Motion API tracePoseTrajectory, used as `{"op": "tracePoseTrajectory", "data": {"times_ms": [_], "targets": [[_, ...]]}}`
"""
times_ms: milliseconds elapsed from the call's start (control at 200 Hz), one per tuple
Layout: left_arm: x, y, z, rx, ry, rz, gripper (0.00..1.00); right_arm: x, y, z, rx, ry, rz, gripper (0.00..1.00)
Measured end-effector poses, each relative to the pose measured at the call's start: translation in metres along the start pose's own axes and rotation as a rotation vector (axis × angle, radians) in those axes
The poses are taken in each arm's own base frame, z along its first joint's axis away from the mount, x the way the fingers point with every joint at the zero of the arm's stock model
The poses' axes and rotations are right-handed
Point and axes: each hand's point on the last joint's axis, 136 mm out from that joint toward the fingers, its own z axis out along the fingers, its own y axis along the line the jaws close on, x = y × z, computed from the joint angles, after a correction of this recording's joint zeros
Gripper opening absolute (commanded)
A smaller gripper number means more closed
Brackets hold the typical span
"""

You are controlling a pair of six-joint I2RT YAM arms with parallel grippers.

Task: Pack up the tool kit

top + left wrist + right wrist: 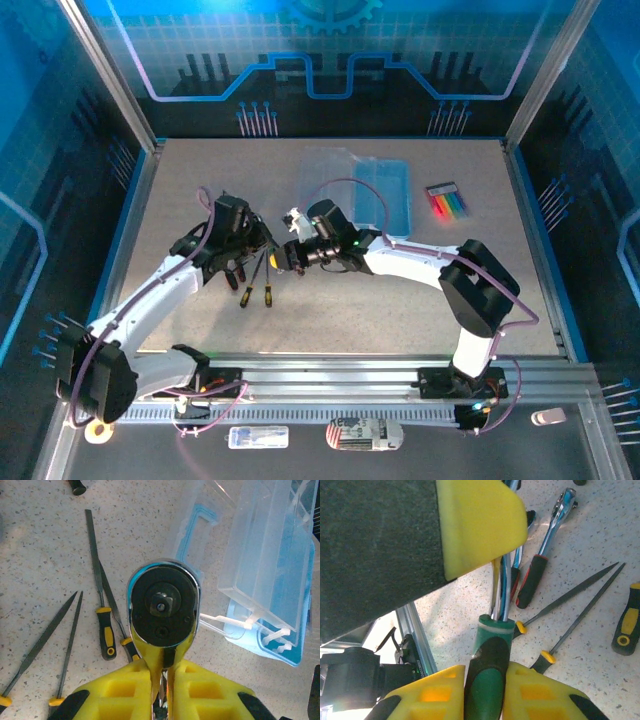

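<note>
Step in hand, as I read it, is a hand-over. The left gripper [162, 672] is clamped on the neck of the green-handled ratchet [162, 602], whose head sits just past its fingertips, and the right gripper [485, 675] is closed round the same tool's handle. The next move calls for one grip to let go, then a carry to the clear box [270, 570], ahead and right of the left fingers [125, 680]. Loose files [97, 570] lie left of those fingers and a second ratchet [547, 545] lies ahead-right of the right fingers, and the box wall could catch the head.
</note>
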Motion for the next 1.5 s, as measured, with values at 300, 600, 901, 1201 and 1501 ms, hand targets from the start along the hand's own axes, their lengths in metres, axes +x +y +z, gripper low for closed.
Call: {"op": "tracePoseTrajectory", "data": {"times_ms": [300, 600, 901, 1201, 1501], "targets": [[-0.019, -0.017, -0.03, 0.101, -0.095, 0.04, 0.79, -0.002, -0.002, 0.0, 0.009, -0.014, -0.002, 0.14], [-0.044, 0.002, -0.078, 0.116, -0.245, 0.016, 0.99, 0.005, -0.008, -0.013, 0.061, -0.007, -0.004, 0.14], [0.023, 0.055, -0.053, 0.086, -0.075, -0.047, 0.99, -0.042, -0.024, -0.086, 0.156, -0.104, -0.022, 0.16], [0.039, 0.059, -0.056, 0.131, -0.037, -0.067, 0.99, -0.091, -0.116, -0.193, 0.41, -0.299, 0.101, 0.16], [0.047, 0.064, -0.045, 0.105, 0.01, -0.072, 0.99, -0.081, -0.206, -0.235, 0.59, -0.321, 0.251, 0.16]]}}
